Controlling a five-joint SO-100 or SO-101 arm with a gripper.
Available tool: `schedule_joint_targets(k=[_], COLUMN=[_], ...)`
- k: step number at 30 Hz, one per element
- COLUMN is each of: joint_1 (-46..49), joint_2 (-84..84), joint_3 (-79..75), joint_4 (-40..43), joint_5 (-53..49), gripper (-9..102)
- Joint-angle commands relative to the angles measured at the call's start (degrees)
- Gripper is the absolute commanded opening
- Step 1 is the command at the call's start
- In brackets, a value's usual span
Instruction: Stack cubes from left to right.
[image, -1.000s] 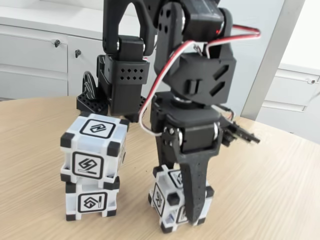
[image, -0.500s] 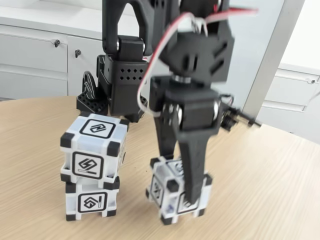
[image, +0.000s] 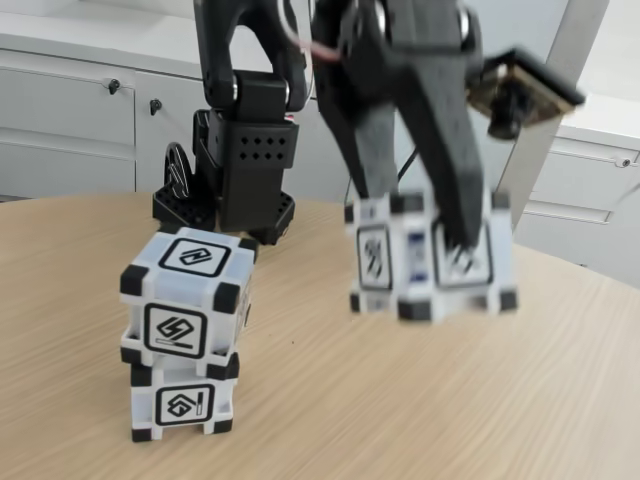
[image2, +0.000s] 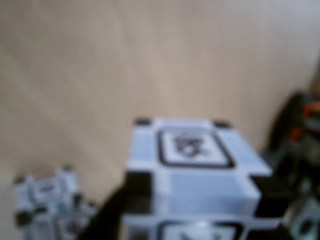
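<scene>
Fingers of the black gripper (image: 425, 235) clamp a white plastic cube with black corners (image: 425, 262), held clear of the wooden table (image: 400, 400) — right of the two-cube stack (image: 185, 335) in the fixed view. Two cubes are stacked; the third awaits placing on top.

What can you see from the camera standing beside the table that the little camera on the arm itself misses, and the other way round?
The fixed view alone shows the white cabinets behind, and the stack as two white plastic cubes with black corners, one on the other. The wrist view alone looks down on the held cube's top glyph. Both show the black gripper clamping the third white cube above the light wooden table, with the stack beside it.
</scene>
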Motion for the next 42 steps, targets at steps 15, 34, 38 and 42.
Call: schedule_joint_targets(k=[15, 34, 38, 42], joint_1=[0.7, 0.7, 0.8, 0.8], joint_2=[3.1, 3.3, 3.3, 3.3], joint_3=[-0.4, -1.4, -2.3, -6.2], joint_4=[1.8, 10.1, 10.2, 10.3], joint_5=[-0.8, -0.1, 0.1, 1.1], gripper=[15, 15, 15, 15])
